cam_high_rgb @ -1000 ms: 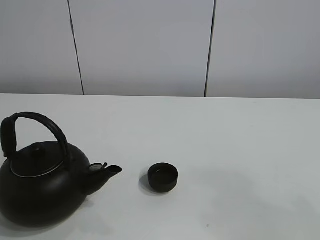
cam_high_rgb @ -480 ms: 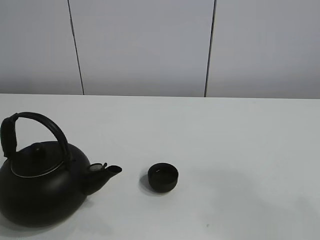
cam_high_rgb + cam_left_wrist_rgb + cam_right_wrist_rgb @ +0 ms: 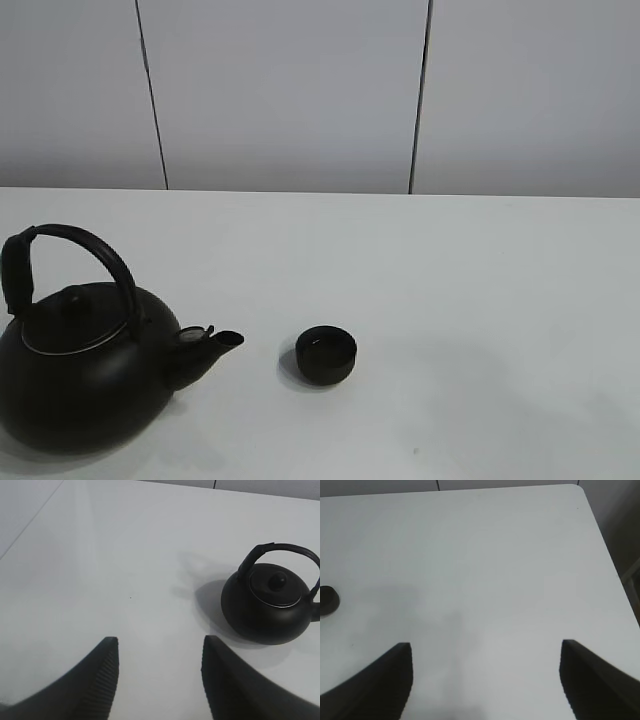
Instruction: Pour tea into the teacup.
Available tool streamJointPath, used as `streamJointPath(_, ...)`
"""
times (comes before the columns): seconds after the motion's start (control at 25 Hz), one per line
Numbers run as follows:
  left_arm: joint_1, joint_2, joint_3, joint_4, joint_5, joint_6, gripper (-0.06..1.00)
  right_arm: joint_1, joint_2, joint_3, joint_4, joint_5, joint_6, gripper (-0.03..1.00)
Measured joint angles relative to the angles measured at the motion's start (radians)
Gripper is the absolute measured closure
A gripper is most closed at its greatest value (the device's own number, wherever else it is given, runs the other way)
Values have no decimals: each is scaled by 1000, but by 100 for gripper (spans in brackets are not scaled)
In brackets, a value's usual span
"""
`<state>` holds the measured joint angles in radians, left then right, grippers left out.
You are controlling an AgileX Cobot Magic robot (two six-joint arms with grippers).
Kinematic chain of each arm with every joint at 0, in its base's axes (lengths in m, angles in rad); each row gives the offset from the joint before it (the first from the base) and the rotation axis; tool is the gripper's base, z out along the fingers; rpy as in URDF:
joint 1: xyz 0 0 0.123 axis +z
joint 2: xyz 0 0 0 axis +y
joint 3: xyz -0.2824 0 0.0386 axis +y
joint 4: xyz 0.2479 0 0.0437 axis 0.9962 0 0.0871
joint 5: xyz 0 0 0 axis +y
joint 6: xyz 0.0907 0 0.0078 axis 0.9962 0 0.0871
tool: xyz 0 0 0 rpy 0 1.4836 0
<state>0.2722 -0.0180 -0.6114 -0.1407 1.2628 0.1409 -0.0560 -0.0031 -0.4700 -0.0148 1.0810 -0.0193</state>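
Kettle [image 3: 85, 365] upright on table [image 3: 450, 300], spout toward teacup [image 3: 326, 354] standing apart; left gripper [image 3: 159, 650] and right gripper [image 3: 486, 652] both spread, holding nothing.

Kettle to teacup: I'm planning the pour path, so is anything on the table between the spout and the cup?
Nothing visible. Only bare white table lies between the kettle spout and the teacup.
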Motion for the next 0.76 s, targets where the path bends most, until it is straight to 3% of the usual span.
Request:
streamJointPath(0.36,-143,0,94,4,-61,5,57,0,0,0,0,0,0,41)
streamJointPath(0.76,-235,1,126,50,-120,-7,57,0,0,0,0,0,0,41)
